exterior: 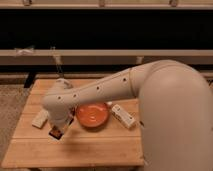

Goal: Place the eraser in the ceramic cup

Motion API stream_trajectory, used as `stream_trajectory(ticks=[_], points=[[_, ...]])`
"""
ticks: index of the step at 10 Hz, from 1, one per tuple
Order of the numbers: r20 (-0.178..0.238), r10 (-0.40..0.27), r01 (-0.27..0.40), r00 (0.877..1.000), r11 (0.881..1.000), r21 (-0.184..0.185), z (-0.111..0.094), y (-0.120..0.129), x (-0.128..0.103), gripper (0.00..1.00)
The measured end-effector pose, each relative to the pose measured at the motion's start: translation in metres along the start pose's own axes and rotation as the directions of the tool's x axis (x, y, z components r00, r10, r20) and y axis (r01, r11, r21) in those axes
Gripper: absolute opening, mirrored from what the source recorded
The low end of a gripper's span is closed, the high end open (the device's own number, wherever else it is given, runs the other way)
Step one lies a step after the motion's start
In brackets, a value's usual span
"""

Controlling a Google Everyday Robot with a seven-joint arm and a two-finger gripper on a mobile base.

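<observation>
Hand [58, 130] on diag. eraser [55, 133], left of bowl [92, 115]

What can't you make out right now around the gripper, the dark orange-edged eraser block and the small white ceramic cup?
- Small white ceramic cup: camera view, not to be made out; the white arm crosses the back left of the wooden table.
- Gripper, over the table's front left, shut on the eraser: the wrist hides most of it.
- Whether the eraser is clear of the table: too small to tell.
- Table's right end: hidden by the arm.
</observation>
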Motion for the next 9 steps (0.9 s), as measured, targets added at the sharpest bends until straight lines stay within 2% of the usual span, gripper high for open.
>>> stream_trajectory(ticks=[2, 5, 9], points=[[0.005, -0.025, 0.024, 1.0, 0.998, 0.049, -0.024, -0.014, 0.007, 0.0], [0.036, -0.051, 0.047, 0.998, 0.993, 0.11, -0.036, -0.042, 0.015, 0.0], [0.052, -0.068, 0.061, 0.996, 0.989, 0.138, -0.044, -0.079, 0.031, 0.0]])
